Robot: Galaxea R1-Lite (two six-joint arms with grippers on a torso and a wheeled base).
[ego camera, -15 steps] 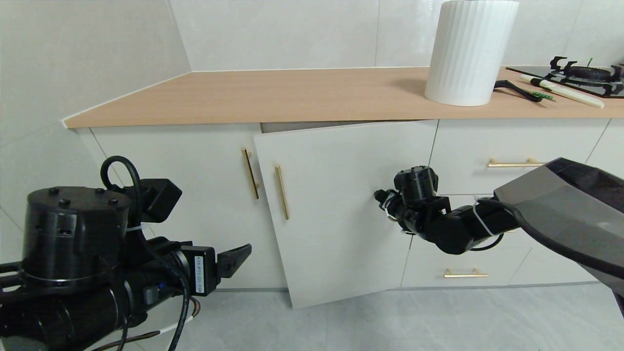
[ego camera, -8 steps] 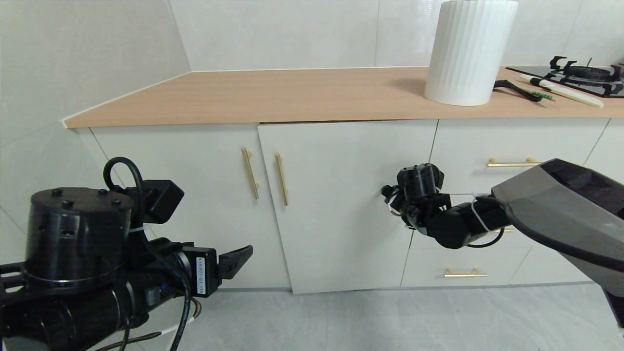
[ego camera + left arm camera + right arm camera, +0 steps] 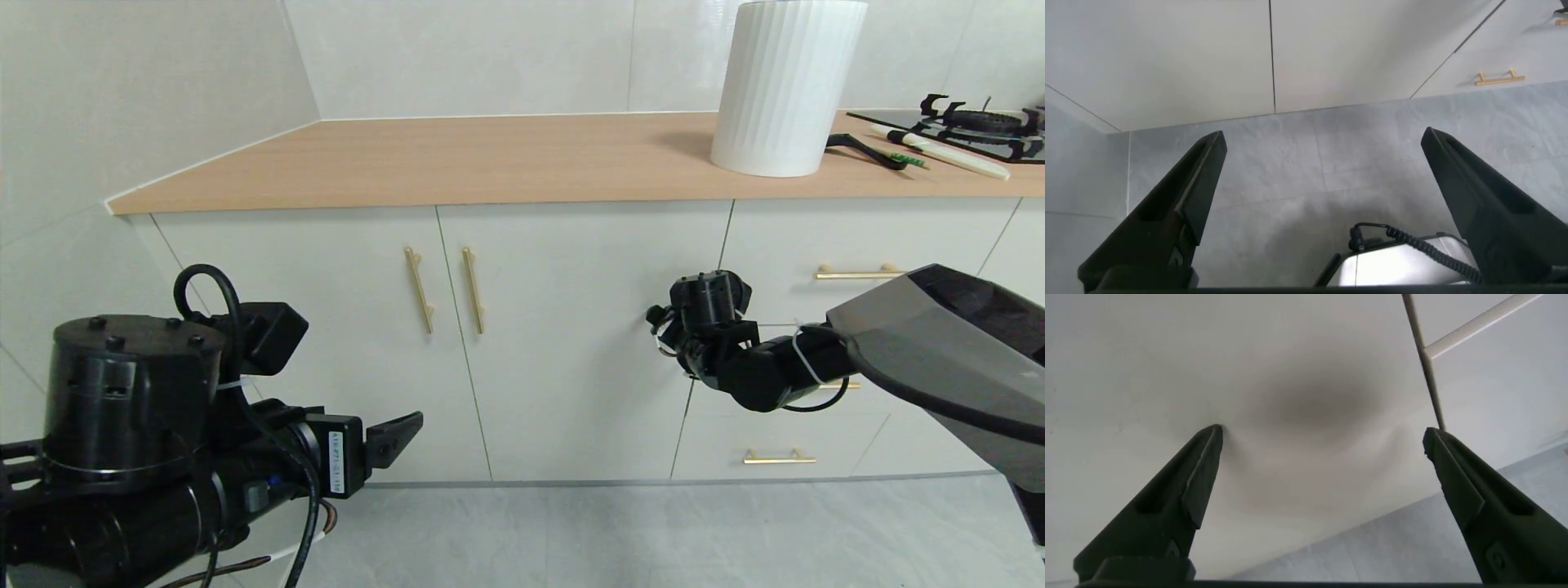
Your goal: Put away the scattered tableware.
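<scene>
Closest in and low, the left gripper (image 3: 1323, 204) hangs over the grey tiled floor (image 3: 1315, 163), in front of the base cabinets, its jaws spread wide with nothing between them. Farther in, the right gripper (image 3: 1323, 449) is held up against the closed cabinet door (image 3: 571, 327), on the side away from the door's gold bar handle (image 3: 473, 290). Its jaws are also spread and empty, and the tips sit right at the door's flat face, though I cannot tell whether they press on it. To the right of that door are drawers with short gold pulls (image 3: 857, 272).

Above them runs the wooden countertop (image 3: 449, 163). Far along it stands a tall white ribbed container (image 3: 784, 86), upright. The tableware lies just beyond it on the right: a black-handled utensil (image 3: 869, 151) near the container's base, and a long cream-coloured utensil (image 3: 939, 151) beside it. The cream one reaches toward the black gas hob (image 3: 980, 122) at the far end.
</scene>
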